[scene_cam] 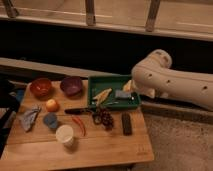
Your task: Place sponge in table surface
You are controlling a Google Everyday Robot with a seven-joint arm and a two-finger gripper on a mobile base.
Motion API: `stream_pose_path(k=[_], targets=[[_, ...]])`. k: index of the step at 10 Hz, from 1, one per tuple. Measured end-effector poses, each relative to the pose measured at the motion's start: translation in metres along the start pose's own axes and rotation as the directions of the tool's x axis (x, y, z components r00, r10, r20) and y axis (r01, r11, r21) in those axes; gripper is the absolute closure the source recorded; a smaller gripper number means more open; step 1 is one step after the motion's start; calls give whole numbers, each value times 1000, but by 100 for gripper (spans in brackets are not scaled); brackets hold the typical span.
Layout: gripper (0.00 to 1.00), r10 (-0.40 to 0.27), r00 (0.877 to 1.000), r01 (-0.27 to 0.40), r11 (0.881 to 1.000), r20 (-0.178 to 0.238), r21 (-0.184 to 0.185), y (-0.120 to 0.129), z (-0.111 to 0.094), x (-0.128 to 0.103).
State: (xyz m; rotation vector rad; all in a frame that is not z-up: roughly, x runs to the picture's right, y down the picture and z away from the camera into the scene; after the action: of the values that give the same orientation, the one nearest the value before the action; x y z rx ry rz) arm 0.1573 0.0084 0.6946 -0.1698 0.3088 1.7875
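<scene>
A grey-blue block that looks like the sponge [122, 94] lies in the right part of the green tray [97, 80] at the back of the wooden table [100, 147]. My white arm [170, 82] reaches in from the right, and its end sits at the tray's right rim. The gripper [130, 86] is there, mostly hidden by the arm, just above and right of the sponge. A pale yellow bit shows at that spot; I cannot tell whether it belongs to the gripper.
A banana [102, 95] also lies in the tray. On the table are a red bowl [41, 86], purple bowl [71, 85], orange [51, 105], knife [77, 110], grapes [104, 118], chilli [80, 125], white cup [64, 134], blue cup [50, 120], grey cloth [29, 118] and black remote [126, 123].
</scene>
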Motion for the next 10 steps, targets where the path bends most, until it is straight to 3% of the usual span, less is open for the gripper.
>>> stream_pose_path(k=[1,4,10], targets=[[20,-43,999,44,999,8,-17,29,4,-8],[20,-126,992,126,991,5,-42,76,17,-23],[20,-112,994,112,993,9,-26,71,20,-27]])
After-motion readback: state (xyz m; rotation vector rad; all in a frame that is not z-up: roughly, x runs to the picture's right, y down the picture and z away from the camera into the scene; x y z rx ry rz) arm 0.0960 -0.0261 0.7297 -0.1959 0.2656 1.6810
